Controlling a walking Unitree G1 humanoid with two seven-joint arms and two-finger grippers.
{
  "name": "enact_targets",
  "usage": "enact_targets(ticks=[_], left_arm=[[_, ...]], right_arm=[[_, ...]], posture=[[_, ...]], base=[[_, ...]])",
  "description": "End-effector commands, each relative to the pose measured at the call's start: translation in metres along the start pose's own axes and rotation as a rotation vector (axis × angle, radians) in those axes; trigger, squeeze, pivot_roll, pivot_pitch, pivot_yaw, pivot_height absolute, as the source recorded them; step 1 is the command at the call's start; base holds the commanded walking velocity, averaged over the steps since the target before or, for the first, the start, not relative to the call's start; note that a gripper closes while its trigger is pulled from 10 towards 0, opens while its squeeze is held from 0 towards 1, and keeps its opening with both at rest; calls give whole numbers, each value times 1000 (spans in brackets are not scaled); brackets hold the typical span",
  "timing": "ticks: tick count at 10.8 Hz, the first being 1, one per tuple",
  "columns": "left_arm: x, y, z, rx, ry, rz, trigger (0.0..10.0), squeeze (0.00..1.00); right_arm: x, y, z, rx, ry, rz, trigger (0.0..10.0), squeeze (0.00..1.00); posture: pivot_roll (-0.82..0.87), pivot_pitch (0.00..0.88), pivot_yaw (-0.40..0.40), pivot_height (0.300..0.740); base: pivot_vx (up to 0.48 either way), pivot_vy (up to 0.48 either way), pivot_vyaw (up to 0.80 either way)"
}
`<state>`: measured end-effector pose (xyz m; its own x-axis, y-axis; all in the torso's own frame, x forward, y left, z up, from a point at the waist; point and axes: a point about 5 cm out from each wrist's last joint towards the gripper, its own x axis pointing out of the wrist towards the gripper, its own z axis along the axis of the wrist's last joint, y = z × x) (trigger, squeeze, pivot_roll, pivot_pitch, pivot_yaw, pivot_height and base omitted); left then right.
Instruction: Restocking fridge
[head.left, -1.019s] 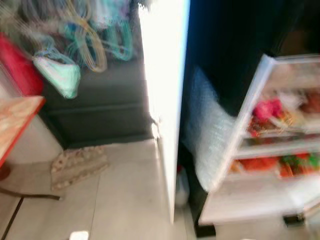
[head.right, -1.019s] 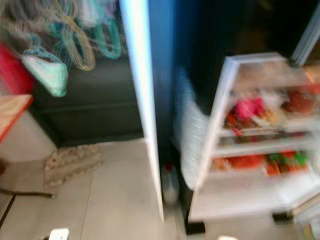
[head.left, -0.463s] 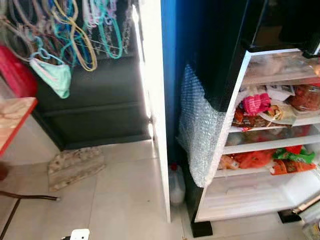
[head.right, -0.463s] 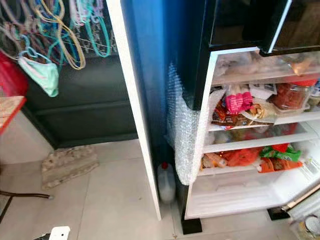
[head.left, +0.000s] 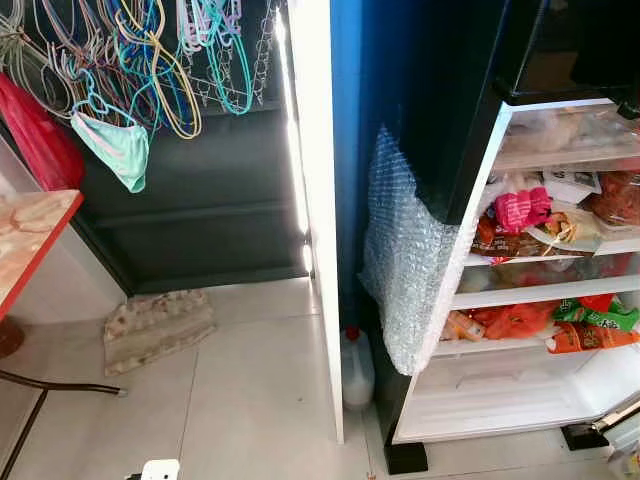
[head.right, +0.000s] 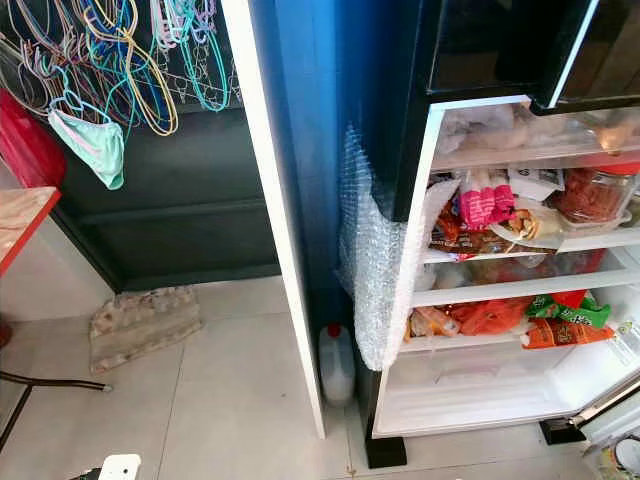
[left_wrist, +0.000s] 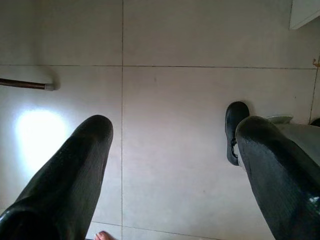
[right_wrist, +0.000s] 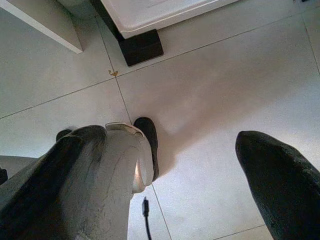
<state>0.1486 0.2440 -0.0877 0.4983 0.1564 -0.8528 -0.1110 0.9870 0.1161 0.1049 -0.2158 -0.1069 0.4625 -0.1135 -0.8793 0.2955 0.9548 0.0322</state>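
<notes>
The fridge (head.right: 470, 405) stands open at the right, its white bottom drawer showing. On its shelves lie a pink packet (head.right: 483, 197), a jar (head.right: 590, 193) with red contents, orange bags (head.right: 480, 318) and a green packet (head.right: 570, 310). Bubble wrap (head.right: 375, 260) hangs on the fridge's left side. My left gripper (left_wrist: 172, 150) hangs open over bare floor tiles, holding nothing. My right gripper (right_wrist: 170, 150) is also open and hangs over the tiles near the fridge's black foot (right_wrist: 141, 47).
A white panel (head.right: 280, 220) stands left of the fridge, with a plastic jug (head.right: 336, 366) on the floor in the gap. Coloured hangers (head.right: 130, 60) hang at upper left above a floor mat (head.right: 140, 322). A red-edged table (head.left: 30, 240) is at far left.
The picture was blurred a second ago and is sharp now. The whole view has shifted a little with the camera. Nothing in the scene has moved.
</notes>
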Motion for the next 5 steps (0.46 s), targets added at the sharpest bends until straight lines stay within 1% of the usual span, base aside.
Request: enact_targets(ticks=[1, 5], left_arm=[[-1, 2, -4, -6, 18, 10, 10000, 0], [0, 1, -4, -19, 16, 9, 10000, 0]], right_arm=[[-1, 0, -3, 22, 13, 2, 10000, 0], [0, 0, -2, 9, 13, 6, 10000, 0]], posture=[[34, 0, 67, 740], [40, 3, 61, 740]], base=[[0, 0, -769], [0, 0, -769]])
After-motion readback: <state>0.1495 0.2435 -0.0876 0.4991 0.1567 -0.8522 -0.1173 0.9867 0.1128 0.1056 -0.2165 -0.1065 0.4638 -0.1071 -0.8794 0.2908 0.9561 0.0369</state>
